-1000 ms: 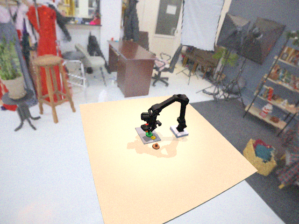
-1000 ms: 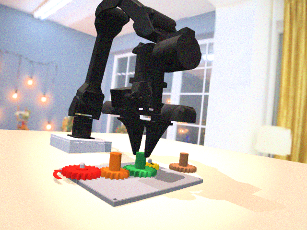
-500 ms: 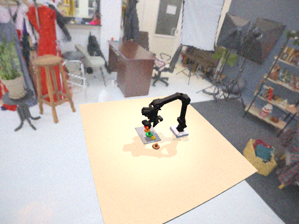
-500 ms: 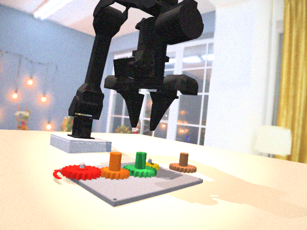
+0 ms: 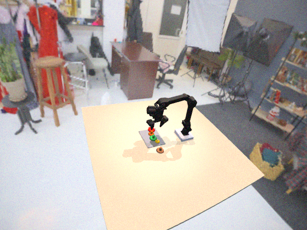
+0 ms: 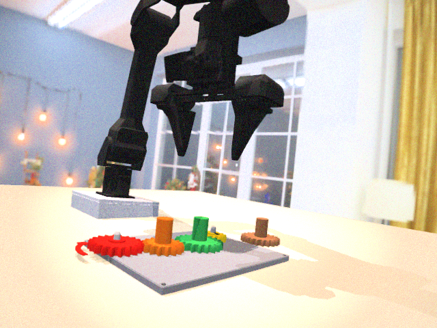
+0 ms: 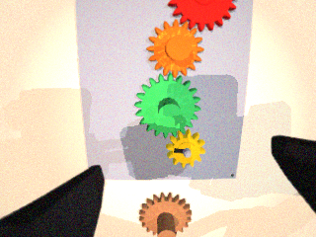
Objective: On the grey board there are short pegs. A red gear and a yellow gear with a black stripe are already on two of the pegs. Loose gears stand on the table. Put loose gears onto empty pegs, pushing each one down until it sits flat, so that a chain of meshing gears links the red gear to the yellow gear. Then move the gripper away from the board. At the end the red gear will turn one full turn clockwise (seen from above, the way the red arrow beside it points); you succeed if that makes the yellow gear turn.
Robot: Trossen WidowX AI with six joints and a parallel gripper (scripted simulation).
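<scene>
High distant view down over the pale wooden bench (image 5: 173, 178), low close side view, near downward wrist view, all sharing the flat grey board (image 5: 146, 138) (image 6: 176, 271) (image 7: 114, 59)

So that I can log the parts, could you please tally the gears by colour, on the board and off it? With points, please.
Red (image 5: 151, 130) (image 6: 115, 246) (image 7: 203, 12): 1
Orange (image 5: 150, 133) (image 6: 163, 247) (image 7: 165, 50): 1
Green (image 5: 152, 138) (image 6: 199, 244) (image 7: 153, 106): 1
Yellow with a black stripe (image 5: 157, 141) (image 6: 221, 236) (image 7: 195, 143): 1
Brown, off the board (image 5: 160, 150) (image 6: 260, 240) (image 7: 165, 203): 1
Total: 5
</scene>
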